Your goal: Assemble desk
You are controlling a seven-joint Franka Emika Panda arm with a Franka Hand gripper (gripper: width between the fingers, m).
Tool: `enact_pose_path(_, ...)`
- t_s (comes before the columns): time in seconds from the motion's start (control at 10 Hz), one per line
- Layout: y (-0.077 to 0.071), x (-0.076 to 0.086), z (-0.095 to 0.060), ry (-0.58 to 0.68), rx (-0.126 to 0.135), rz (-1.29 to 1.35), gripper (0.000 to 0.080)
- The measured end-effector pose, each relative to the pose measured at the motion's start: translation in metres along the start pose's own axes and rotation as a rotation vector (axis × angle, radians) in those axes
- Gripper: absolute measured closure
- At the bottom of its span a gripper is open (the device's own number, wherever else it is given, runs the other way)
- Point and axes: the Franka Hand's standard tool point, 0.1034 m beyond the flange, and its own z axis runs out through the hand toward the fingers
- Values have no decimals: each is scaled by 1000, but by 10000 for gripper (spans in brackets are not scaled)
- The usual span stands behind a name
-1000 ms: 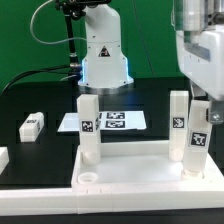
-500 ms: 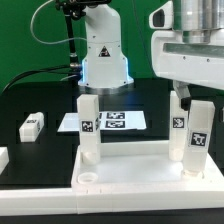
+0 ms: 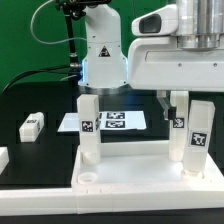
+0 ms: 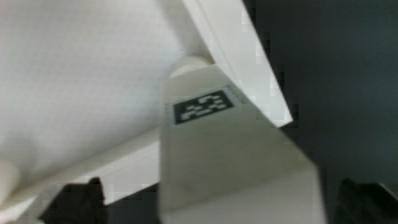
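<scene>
The gripper (image 4: 217, 205) is wide open and holds nothing; its fingers flank an upright leg (image 3: 178, 125). The tabletop (image 3: 130, 165) lies on the table (image 3: 40, 100) with three legs standing in it. A loose leg (image 3: 33, 124) lies toward the exterior view's left

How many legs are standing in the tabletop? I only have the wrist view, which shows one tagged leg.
Observer: Three stand in the tabletop: a lone leg on the exterior view's left, a rear leg and a front leg on its right.
Operator: Any socket empty?
Observer: Yes, the near socket on the exterior view's left.
Operator: Fourth leg?
Observer: A loose leg lies flat off the tabletop, to the exterior view's left of the marker board.
</scene>
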Motion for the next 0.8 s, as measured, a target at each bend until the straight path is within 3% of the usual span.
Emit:
enact_pose_path(0.2, 0, 0, 0, 0, 0, 22, 165)
enact_pose_path(0.4, 1, 0, 0, -2, -2, 131, 510)
enact_pose_path(0.8, 9, 6, 1, 1, -11, 481, 508)
